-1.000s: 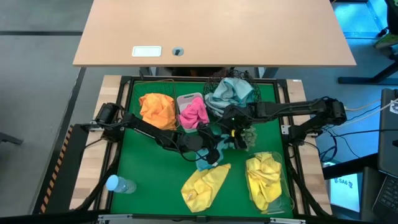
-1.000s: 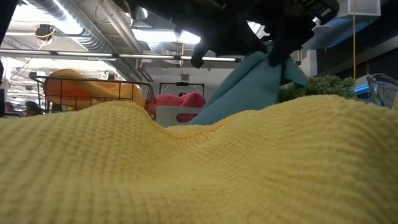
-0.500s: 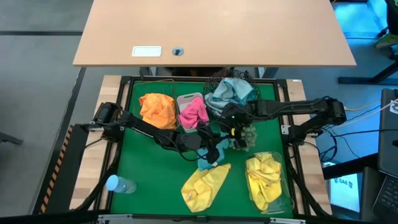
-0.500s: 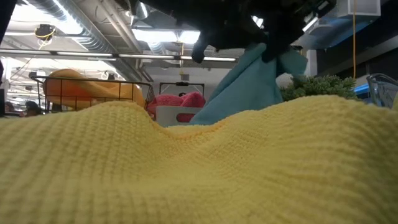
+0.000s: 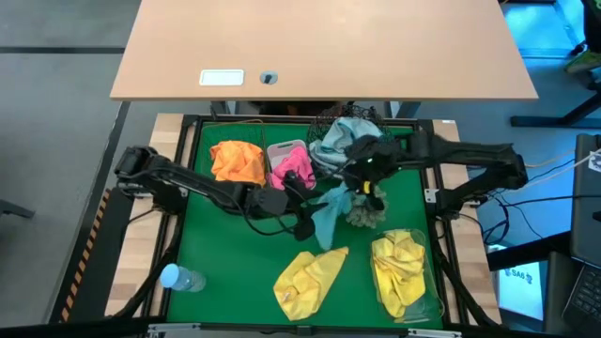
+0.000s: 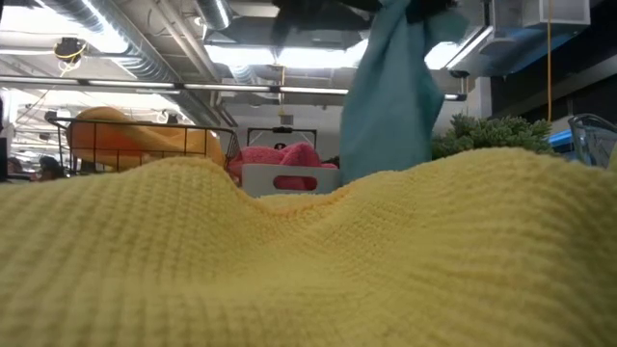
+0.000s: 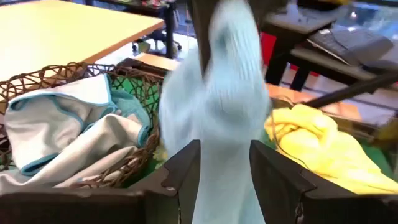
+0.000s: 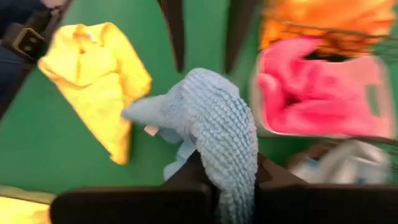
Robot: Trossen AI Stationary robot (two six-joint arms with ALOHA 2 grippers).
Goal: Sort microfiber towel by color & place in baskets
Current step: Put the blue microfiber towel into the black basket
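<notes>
Table (image 5: 216, 235): green mat. Round basket (image 5: 349, 131), already w/ pale blue towels, sits at far edge. Blue towel (image 5: 329, 211) hangs vertical, long axis up-down, just on near side of that basket. Right tool (image 5: 362, 174) clamped on towel's top, nearer the basket. Left tool (image 5: 302, 223), beside towel's upper end, fingers apart, not gripping.

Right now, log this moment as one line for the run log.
right gripper: shut on light blue towel, lifted | left gripper: open, beside it | round black wire-mesh basket: holds light blue towels | loose yellow towel: on mat
</notes>
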